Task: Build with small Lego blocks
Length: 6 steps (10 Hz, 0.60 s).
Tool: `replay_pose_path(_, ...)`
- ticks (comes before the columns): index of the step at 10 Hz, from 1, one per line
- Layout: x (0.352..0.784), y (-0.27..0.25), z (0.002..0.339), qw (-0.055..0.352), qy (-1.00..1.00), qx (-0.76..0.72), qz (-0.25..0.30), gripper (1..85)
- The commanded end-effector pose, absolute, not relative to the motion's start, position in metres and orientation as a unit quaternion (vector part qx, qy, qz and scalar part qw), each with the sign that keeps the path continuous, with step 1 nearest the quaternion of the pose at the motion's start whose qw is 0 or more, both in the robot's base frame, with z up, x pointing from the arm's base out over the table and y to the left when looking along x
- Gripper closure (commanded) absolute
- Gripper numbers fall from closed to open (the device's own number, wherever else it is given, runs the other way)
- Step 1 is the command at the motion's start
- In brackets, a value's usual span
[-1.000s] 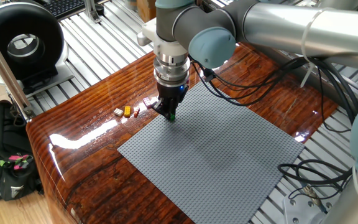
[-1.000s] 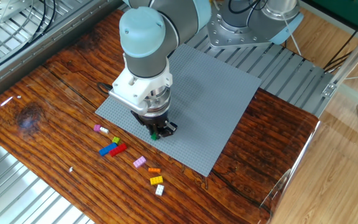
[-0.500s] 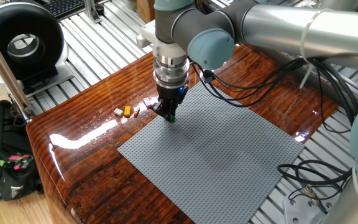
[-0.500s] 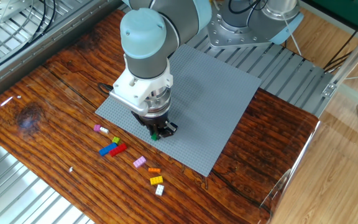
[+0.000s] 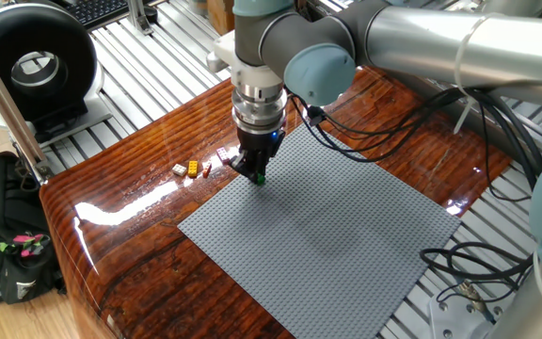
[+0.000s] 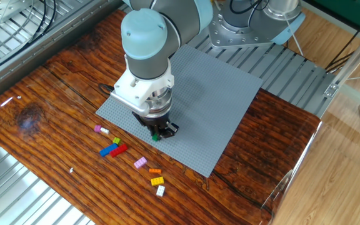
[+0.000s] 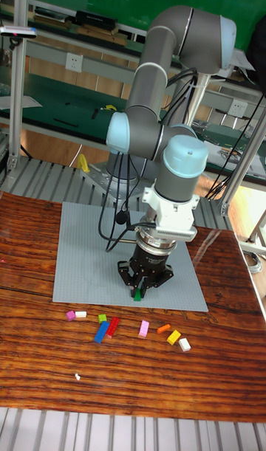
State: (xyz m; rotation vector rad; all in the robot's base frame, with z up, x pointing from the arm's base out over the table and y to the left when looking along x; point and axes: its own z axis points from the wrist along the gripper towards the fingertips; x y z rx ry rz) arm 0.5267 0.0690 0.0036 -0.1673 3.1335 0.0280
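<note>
My gripper (image 5: 259, 176) (image 6: 156, 135) (image 7: 139, 292) points straight down over the near edge of the grey baseplate (image 5: 346, 226) (image 6: 217, 94) (image 7: 81, 259), shut on a small green Lego block (image 5: 261, 177) (image 6: 155, 135) (image 7: 137, 295). The block's underside sits at or just above the studs; contact cannot be made out. Several other small Lego blocks lie loose on the wood beside the plate: pink (image 6: 140, 162) (image 7: 143, 328), yellow (image 6: 157, 181) (image 7: 174, 336), red (image 6: 119, 150) (image 7: 112, 327), blue (image 6: 108, 150) (image 7: 100, 332), white (image 6: 160, 191) (image 7: 184, 344), orange (image 6: 155, 170).
The baseplate lies on a glossy wooden table (image 6: 49, 112). A black round device (image 5: 31, 61) and a backpack (image 5: 7, 240) stand off the table's left side. Cables (image 5: 459, 264) trail by the right corner.
</note>
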Motion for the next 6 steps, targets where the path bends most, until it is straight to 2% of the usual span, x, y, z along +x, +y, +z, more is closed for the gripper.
replay_pose_path(1, 0.5270, 0.0703, 0.0042, -0.001, 0.999, -0.051, 0.014, 84.0)
replay_pose_path(6, 0.5234, 0.0708, 0.0024, -0.009, 0.998, -0.053, 0.015, 84.0)
